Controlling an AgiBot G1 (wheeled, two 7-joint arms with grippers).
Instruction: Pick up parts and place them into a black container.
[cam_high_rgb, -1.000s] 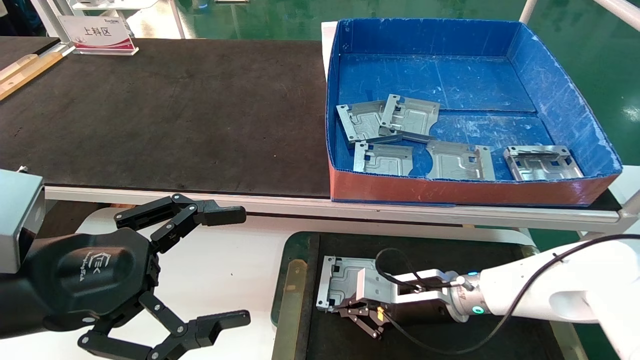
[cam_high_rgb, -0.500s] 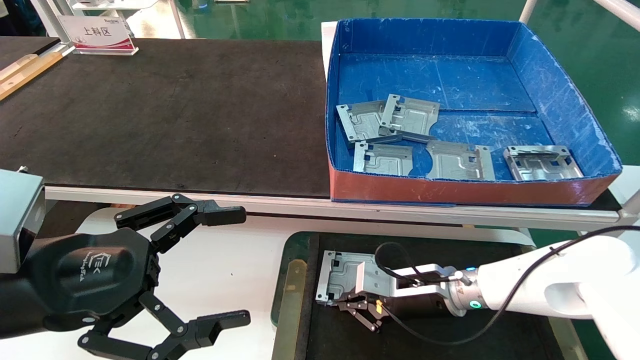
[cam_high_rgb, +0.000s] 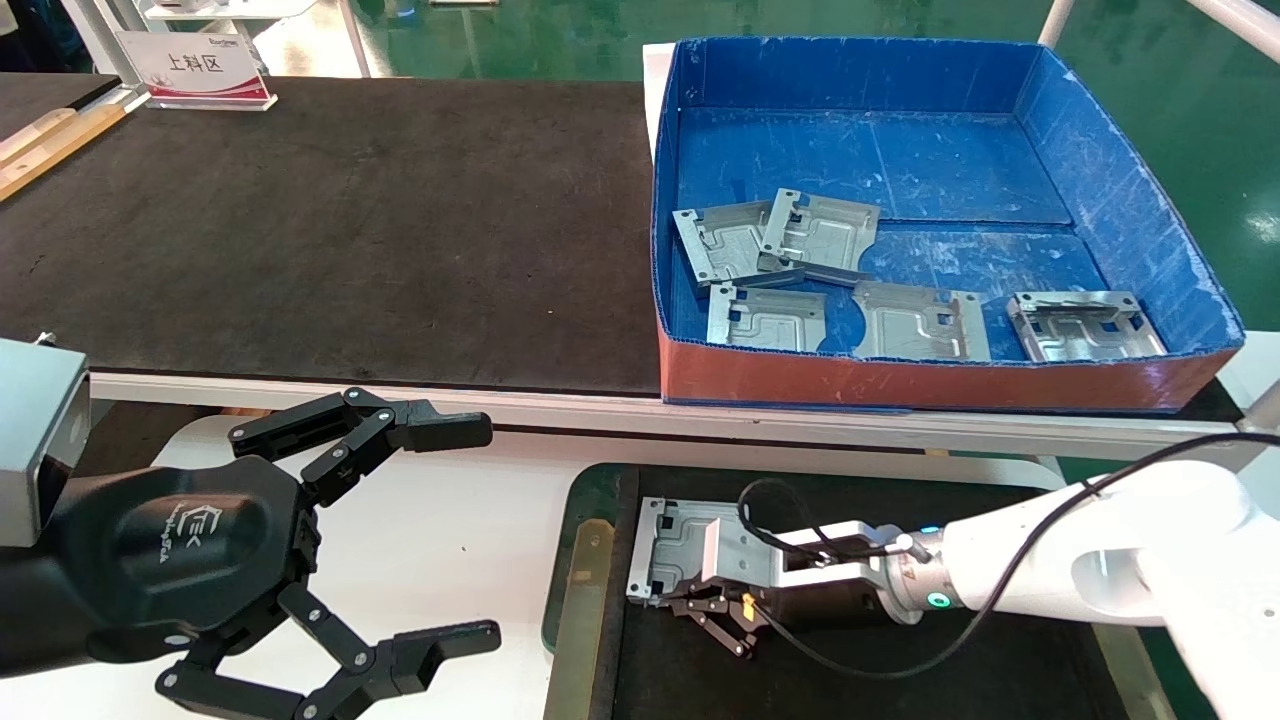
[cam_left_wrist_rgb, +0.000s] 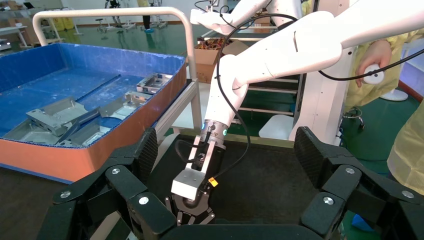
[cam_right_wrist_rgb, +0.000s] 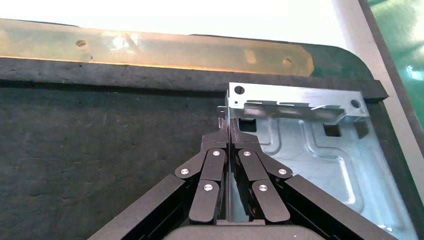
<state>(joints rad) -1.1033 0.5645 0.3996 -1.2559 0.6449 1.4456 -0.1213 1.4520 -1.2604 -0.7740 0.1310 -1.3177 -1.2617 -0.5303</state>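
My right gripper (cam_high_rgb: 676, 598) is low inside the black container (cam_high_rgb: 592, 497), near its left end. It is shut on a thin upright edge of a silver-grey part (cam_high_rgb: 682, 542). In the right wrist view the fingers (cam_right_wrist_rgb: 239, 135) pinch that edge, and the part (cam_right_wrist_rgb: 315, 160) lies flat by the tray's corner, close to the brass strip (cam_right_wrist_rgb: 150, 50). Several more parts (cam_high_rgb: 820, 270) lie in the blue box (cam_high_rgb: 1100, 170). My left gripper (cam_high_rgb: 470, 530) hangs open and empty at the lower left, over the white surface.
The blue box with the red front (cam_high_rgb: 930, 382) stands on the table's right, above the tray. A large black mat (cam_high_rgb: 350, 230) covers the table's left. A sign (cam_high_rgb: 195, 70) stands at the far left. In the left wrist view a person in yellow (cam_left_wrist_rgb: 405, 150) is beside the robot.
My right gripper has slid a little to the left and farther back in the tray, carrying the part with it. The left arm has not moved.
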